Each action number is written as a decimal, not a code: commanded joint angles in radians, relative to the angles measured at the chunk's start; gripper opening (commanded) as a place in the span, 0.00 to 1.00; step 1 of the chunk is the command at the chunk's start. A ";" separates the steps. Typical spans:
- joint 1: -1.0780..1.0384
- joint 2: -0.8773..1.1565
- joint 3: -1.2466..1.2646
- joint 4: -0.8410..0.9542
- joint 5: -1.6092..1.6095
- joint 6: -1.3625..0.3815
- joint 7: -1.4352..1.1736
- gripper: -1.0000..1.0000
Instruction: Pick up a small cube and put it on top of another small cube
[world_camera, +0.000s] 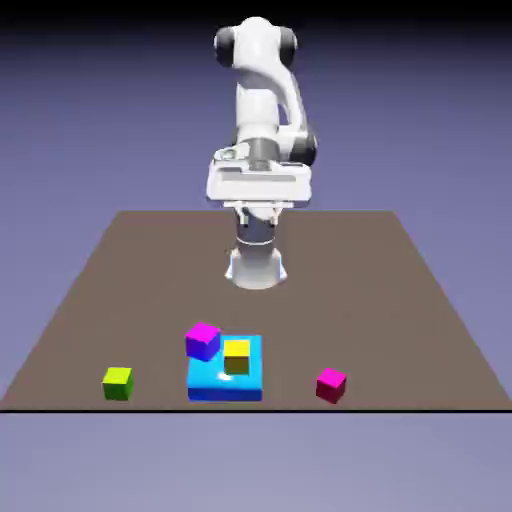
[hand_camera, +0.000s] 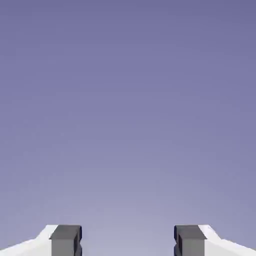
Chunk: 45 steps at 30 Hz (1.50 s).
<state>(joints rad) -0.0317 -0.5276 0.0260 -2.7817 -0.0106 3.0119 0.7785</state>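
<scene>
The small lime-green cube sits on the table near the front edge, at the exterior view's left. A yellow cube rests on a flat blue block, and a purple cube sits at that block's left rear corner. My gripper hangs high above the table's back part, far from all cubes. In the hand view the gripper is open, both grey fingertips wide apart with nothing between them, facing only the plain backdrop.
A magenta cube lies near the front edge at the exterior view's right. The brown table ends just in front of the cubes. The arm's base stands at the back middle.
</scene>
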 joint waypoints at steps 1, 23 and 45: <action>-0.036 0.035 0.022 0.023 -0.009 -0.021 0.031 0.50; -0.834 0.808 0.495 0.540 -0.202 -0.479 0.715 0.50; -1.321 1.454 0.744 0.895 -0.403 -0.682 1.224 0.00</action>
<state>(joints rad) -1.3522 0.9263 0.7698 -1.8870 -0.4130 2.3305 2.0025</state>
